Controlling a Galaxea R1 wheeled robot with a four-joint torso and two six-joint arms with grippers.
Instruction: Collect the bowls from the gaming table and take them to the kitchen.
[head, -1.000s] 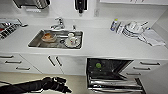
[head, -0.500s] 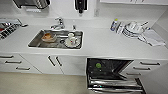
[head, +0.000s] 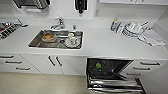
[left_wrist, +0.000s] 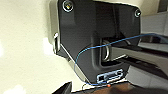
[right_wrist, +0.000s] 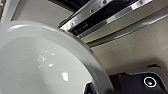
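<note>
White bowl (right_wrist: 45, 65) sat against my right tool, seemingly gripped for loading the open dishwasher (head: 110, 75) below; left tool's state I couldn't tell.

Kitchen counter, sink and open dishwasher seen from above, with bowls in view.

The kitchen (head: 105, 42) is laid out as a white countertop over white cabinets with long dark handles, and a steel sink is set into the top. A green bowl (head: 98, 65) is seen inside the open, steel-fronted dishwasher, small and round against the dark interior. In the right wrist view, a white bowl (right_wrist: 45, 65) is shown very close, glossy, its broad rim tilted across the frame, with the dishwasher's steel edge just behind it. The white bowl is held by the right gripper.
</note>
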